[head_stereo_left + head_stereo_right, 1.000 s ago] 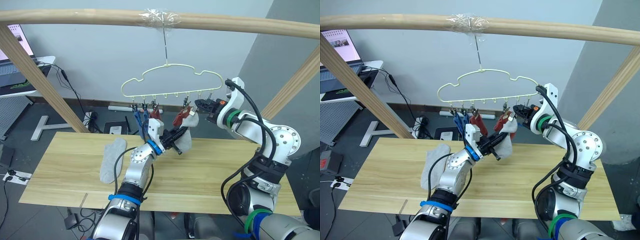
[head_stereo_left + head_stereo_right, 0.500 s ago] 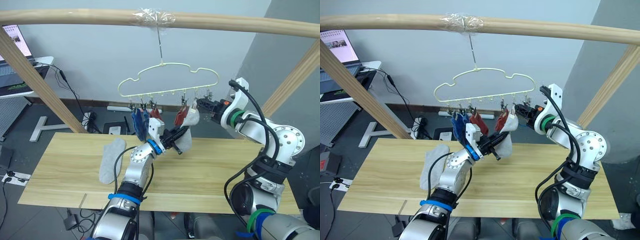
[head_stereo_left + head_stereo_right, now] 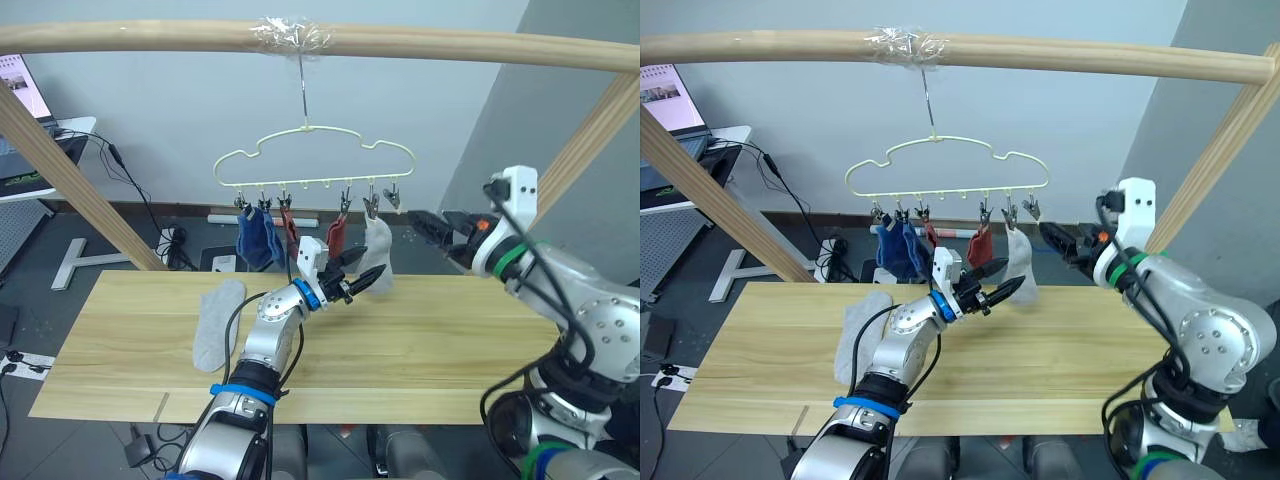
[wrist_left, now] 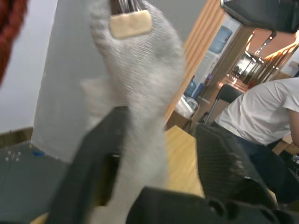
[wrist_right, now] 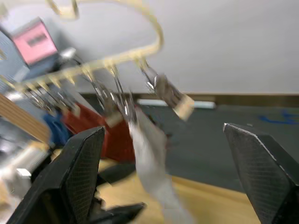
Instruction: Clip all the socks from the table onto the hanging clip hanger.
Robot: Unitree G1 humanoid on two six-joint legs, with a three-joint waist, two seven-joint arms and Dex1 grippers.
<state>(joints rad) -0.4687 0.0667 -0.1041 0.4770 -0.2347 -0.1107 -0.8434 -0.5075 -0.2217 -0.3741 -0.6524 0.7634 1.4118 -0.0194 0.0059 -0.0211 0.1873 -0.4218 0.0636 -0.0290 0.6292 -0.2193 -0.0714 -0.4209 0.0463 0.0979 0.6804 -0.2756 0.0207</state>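
The pale yellow clip hanger [image 3: 312, 160] hangs from the wooden pole. Clipped along it are blue socks [image 3: 258, 238], a rust red sock [image 3: 337, 238] with another partly hidden red one beside the blue, and a light grey sock [image 3: 379, 243]. One clip [image 3: 392, 197] at the right end is bare. My left gripper [image 3: 365, 268] is open, its fingers [image 4: 93, 163] on either side of the hanging grey sock [image 4: 140, 93]. My right gripper [image 3: 428, 224] is open just right of the hanger, holding nothing. A second grey sock [image 3: 218, 322] lies flat on the table [image 3: 450, 330].
The round wooden pole [image 3: 450, 45] runs overhead, with slanted posts at the left [image 3: 60, 160] and right [image 3: 590, 140]. A side desk with a laptop [image 3: 20, 100] stands far left. A person in a white shirt [image 4: 261, 112] sits beyond the table.
Both grippers have opened. The left one let go of the grey sock, which now hangs from its clip. The right one released the clip and drew back to the right.
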